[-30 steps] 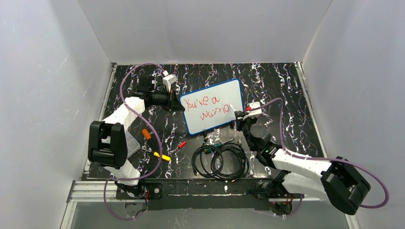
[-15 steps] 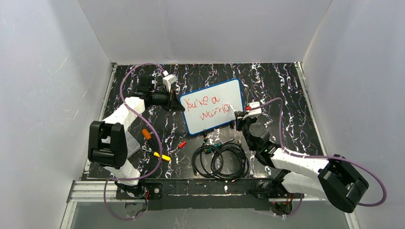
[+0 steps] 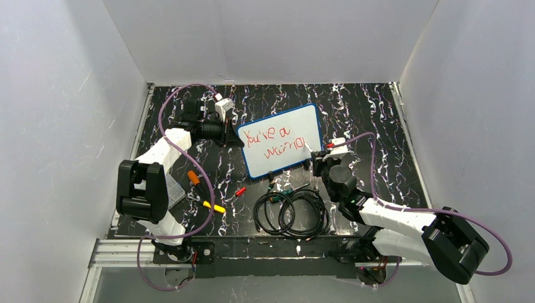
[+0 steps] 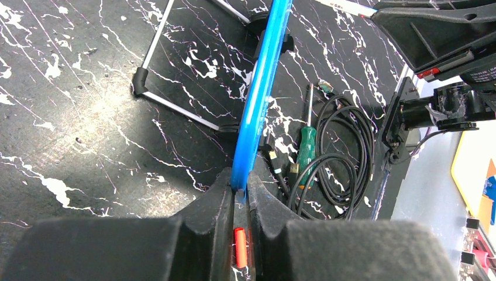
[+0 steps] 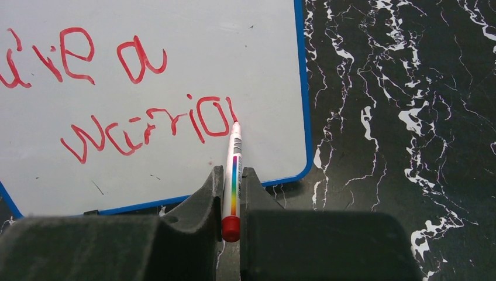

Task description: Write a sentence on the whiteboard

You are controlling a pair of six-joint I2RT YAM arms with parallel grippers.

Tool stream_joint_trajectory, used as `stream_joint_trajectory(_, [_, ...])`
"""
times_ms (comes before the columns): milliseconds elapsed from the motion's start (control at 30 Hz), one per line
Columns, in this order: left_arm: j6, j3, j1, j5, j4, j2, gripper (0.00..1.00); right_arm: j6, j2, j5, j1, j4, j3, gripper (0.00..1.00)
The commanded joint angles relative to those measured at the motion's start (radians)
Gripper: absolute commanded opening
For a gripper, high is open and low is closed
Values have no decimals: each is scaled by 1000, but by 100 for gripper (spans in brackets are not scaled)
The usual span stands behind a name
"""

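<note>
The whiteboard (image 3: 282,140) with its blue frame stands tilted on the black marbled table. Red words on it read "You're a" over "warrio" plus one fresh stroke (image 5: 146,123). My left gripper (image 4: 240,186) is shut on the board's blue edge (image 4: 257,111) at its left side (image 3: 235,137). My right gripper (image 5: 232,175) is shut on a white red-tipped marker (image 5: 233,170). The marker's tip touches the board at the end of the lower word (image 3: 307,146).
A coil of black cables (image 3: 291,211) and a green-handled screwdriver (image 4: 306,146) lie in front of the board. An orange-handled tool (image 3: 194,178), a yellow-handled tool (image 3: 213,206) and a red cap (image 3: 240,191) lie left of centre. A small red piece (image 4: 238,248) shows between my left fingers.
My right gripper has drawn one more short red stroke after the "o" in the lower word and shifted slightly right and down. The left arm and board have not moved.
</note>
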Motion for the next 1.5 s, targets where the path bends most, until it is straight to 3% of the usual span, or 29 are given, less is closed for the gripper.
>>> stream_joint_trajectory(0, [11, 18, -5, 7, -7, -31, 0, 17, -7, 10, -3, -10, -1, 1])
stream_joint_trajectory(600, [12, 19, -5, 7, -9, -30, 0, -67, 43, 116, -4, 134, 59, 1])
stream_joint_trajectory(867, [12, 19, -6, 7, -10, -29, 0, -59, 1, 112, -4, 105, 39, 1])
stream_joint_trajectory(1133, [11, 21, -5, 9, -10, -32, 0, -39, -142, 94, -4, -24, 7, 1])
stream_joint_trajectory(1467, [11, 18, -5, 6, -10, -36, 0, 37, -111, -13, -3, -59, -23, 1])
